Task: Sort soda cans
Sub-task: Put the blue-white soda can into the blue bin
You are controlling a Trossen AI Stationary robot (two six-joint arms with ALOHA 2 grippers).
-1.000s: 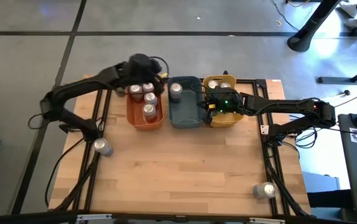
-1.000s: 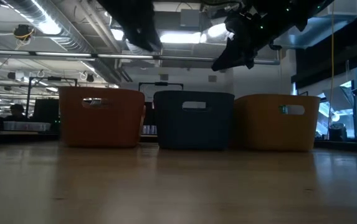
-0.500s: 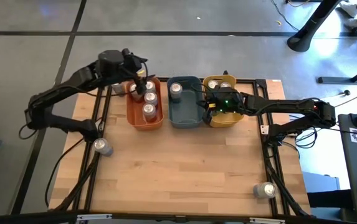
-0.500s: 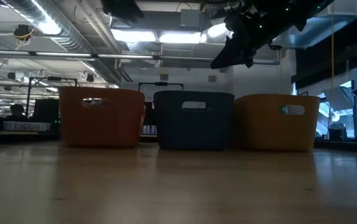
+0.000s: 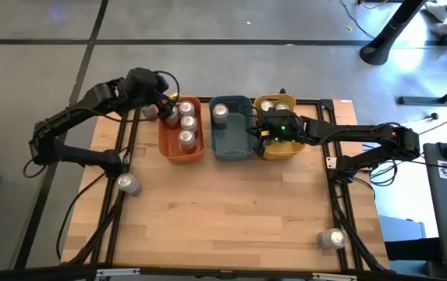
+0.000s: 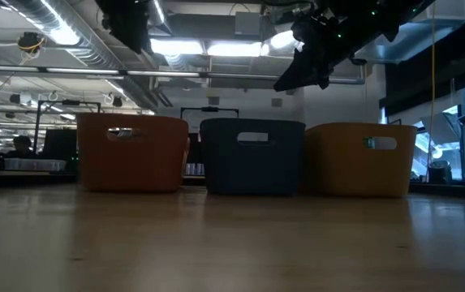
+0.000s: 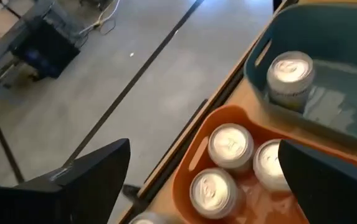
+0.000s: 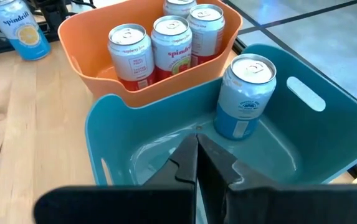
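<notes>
Soda cans are mostly binned already. In the high view, four cans stand in the orange bin just beside the left pincer, whose fingers stand wide and empty; one sits in the blue bin and two in the yellow bin by the right pincer. Three loose cans remain on the counter, two on the left, one of them by the left pincer, and one on the right.

The low view shows the three bins in a row, both arms overhead.

In the left wrist view, its fingers spread wide above the orange bin's cans.

In the right wrist view, its pincer is pressed closed, empty, over the blue bin, near the lone can.
</notes>
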